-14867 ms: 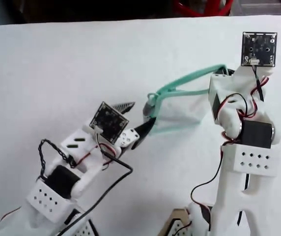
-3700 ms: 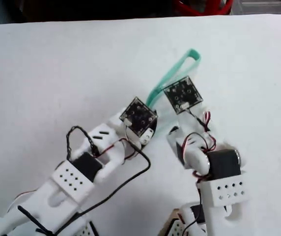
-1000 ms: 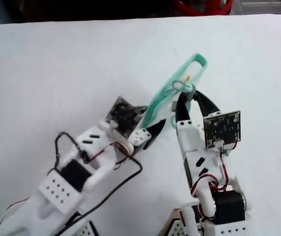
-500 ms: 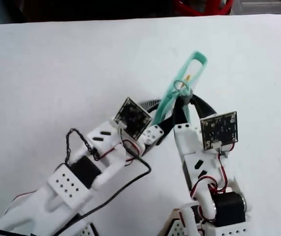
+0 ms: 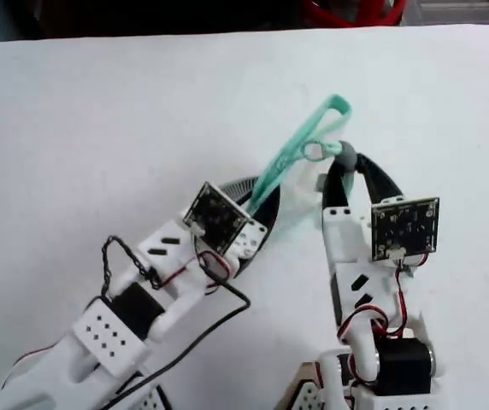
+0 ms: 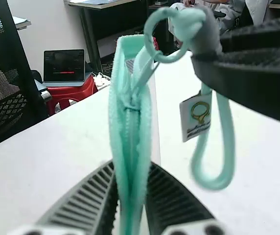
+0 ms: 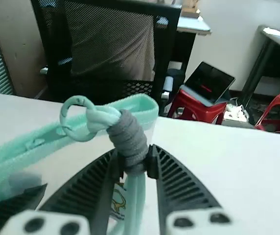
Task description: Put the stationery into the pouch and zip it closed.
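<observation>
- Closest in, clamping the near end of the mint-green fabric zip pouch [image 5: 283,164] flat between the black ribbed fingers of the left gripper [image 6: 130,171], pressed together with no gap showing on either side of the cloth.
- Just beyond, keeping that pouch upright on its long edge above the white table [image 5: 99,111], zip side uppermost, slanting away from the left arm towards the far side.
- At the pouch's far end, pinching the grey wound cord knot [image 7: 130,137] in the right gripper [image 7: 135,155], jaws drawn narrow and tight around it.
- Right past the knot, carrying a small mint-green ring [image 5: 313,152] close against the pouch's top edge.
- Letting a mint-green strap loop [image 6: 212,180] and a small white printed tag [image 6: 195,116] hang down beneath the knot.
- Not showing clearly how far along the zip is drawn.
- Farthest off, beyond the table edge, facing a black mesh office chair [image 7: 110,44], red plastic stools [image 7: 198,105] and a dark laptop [image 7: 213,81] standing open on one of the stools.
</observation>
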Robot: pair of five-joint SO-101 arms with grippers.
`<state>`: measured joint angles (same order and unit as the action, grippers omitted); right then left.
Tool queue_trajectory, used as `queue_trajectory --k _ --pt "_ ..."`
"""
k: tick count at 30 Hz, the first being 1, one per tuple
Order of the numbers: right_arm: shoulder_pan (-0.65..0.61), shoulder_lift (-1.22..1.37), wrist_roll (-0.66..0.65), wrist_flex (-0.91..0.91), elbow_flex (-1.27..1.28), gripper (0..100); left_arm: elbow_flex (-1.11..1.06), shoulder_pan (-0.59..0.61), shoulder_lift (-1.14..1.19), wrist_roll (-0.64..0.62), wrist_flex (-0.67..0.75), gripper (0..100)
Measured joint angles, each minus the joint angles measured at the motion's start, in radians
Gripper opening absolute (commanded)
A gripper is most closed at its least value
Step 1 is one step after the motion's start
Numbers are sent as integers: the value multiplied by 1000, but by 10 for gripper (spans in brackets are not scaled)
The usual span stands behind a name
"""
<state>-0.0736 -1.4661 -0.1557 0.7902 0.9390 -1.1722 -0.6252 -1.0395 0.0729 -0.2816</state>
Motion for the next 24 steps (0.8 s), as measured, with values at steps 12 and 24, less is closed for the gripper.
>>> queue_trajectory --k 12,24 --pt "115 315 -103 -146 -140 18 -26 0 -23 0 9 23" --pt "247 744 -103 -123 -535 18 -29 21 -32 -2 -11 23"
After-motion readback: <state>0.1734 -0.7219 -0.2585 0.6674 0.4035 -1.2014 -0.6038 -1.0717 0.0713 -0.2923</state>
